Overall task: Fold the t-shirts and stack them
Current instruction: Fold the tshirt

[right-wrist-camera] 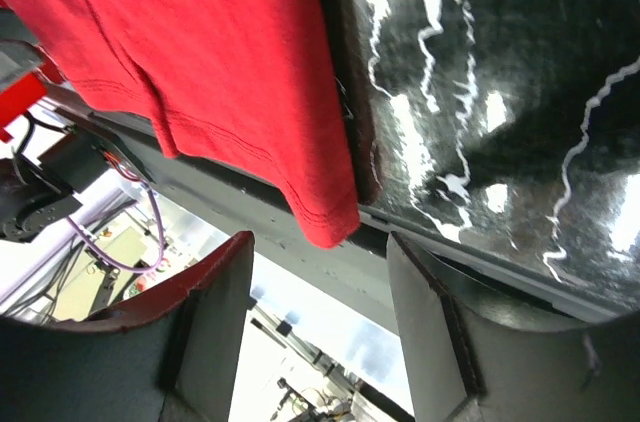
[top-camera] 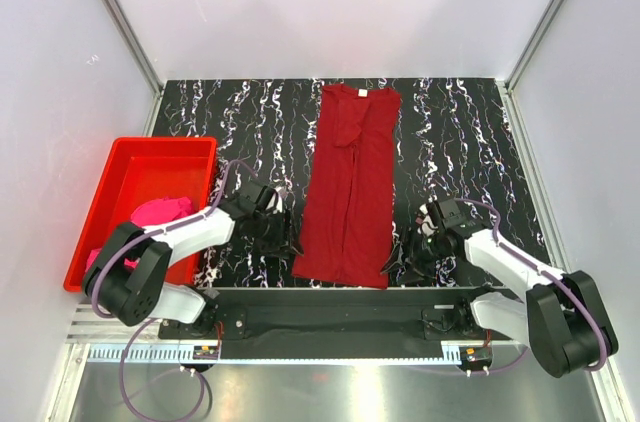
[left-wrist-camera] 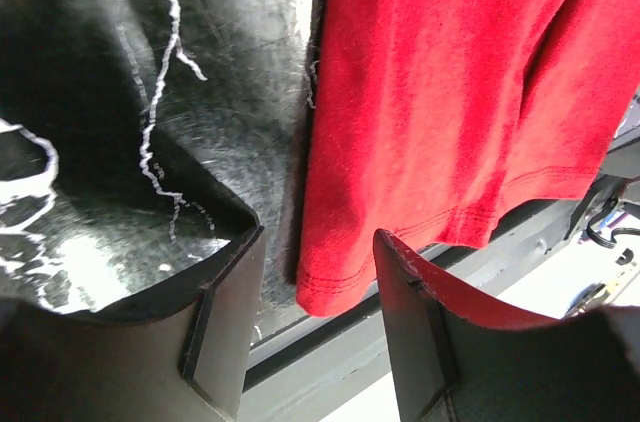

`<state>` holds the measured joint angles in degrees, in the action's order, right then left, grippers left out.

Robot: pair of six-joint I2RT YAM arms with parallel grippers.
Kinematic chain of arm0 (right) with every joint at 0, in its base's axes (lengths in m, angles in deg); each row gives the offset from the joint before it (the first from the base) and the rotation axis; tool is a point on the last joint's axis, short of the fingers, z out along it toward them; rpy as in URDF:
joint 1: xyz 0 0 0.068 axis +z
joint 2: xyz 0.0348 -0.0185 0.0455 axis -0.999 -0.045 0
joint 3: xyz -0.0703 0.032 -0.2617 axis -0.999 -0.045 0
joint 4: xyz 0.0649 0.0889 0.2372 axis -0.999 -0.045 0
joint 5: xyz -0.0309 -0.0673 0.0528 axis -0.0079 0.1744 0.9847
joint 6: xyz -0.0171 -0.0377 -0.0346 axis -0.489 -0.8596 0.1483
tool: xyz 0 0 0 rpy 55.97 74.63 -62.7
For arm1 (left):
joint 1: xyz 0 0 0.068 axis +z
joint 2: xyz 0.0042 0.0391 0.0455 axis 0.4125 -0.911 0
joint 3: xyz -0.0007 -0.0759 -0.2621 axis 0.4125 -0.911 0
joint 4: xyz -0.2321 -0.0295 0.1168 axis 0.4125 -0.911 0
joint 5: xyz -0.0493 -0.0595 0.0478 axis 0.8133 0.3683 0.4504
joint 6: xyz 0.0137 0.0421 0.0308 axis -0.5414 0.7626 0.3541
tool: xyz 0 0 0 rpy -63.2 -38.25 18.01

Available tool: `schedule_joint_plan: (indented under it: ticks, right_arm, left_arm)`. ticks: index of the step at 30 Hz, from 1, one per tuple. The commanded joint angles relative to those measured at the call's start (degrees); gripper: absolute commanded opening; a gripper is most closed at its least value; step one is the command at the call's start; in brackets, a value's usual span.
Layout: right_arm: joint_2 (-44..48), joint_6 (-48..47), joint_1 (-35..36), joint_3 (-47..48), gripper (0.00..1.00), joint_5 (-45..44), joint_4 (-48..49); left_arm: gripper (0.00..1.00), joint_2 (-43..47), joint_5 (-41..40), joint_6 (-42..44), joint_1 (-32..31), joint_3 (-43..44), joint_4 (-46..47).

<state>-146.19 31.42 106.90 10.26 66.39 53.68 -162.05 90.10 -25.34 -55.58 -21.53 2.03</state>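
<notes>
**Two end effectors poised at the near hem of the crimson t-shirt**

Two-arm stage of the fold, seen from the front of the rig. The crimson t-shirt lies lengthwise on the marbled surface. Its sides are already turned in to make a narrow strip, with the collar at the far end and the near hem reaching just over the front edge. The left end effector sits beside the hem's left corner and the right end effector beside its right corner. Both are released, jaws apart; each corner lies in line with the gap but is not pinched. The pink t-shirt waits crumpled in the red bin at the left.

Likely risks:
- Because the corners overhang the edge, a jaw may close on air or catch only the top layer, so the strip unfolds as it lifts.
- Uneven closure between the two sides would skew the fold.
- A finger descending too low could scrape the front edge.
</notes>
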Motion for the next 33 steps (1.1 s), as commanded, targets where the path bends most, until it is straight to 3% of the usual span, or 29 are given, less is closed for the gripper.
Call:
schedule_joint_plan:
  ticks: [1, 17, 27, 33]
  right_arm:
    - [-0.50, 1.60, 0.29, 0.21, 0.63, 0.06, 4.30]
    - [-11.57, 2.49, 2.49, -1.91, 0.54, -0.90, 11.07]
    - [-10.69, 3.27, 2.58, -4.63, 0.52, -1.35, 12.38]
    - [-12.72, 3.36, 2.58, -4.72, 0.41, -0.73, 14.41]
  left_arm:
    - [0.54, -2.20, -2.01, -0.50, -0.86, 0.10, 0.35]
    - [0.47, -2.12, -6.85, -0.67, -4.81, -2.09, -4.49]
    - [0.46, -2.12, -6.94, -0.85, -5.52, -3.06, -5.72]
    - [0.43, -2.91, -6.15, -1.20, -5.69, -3.85, -4.75]
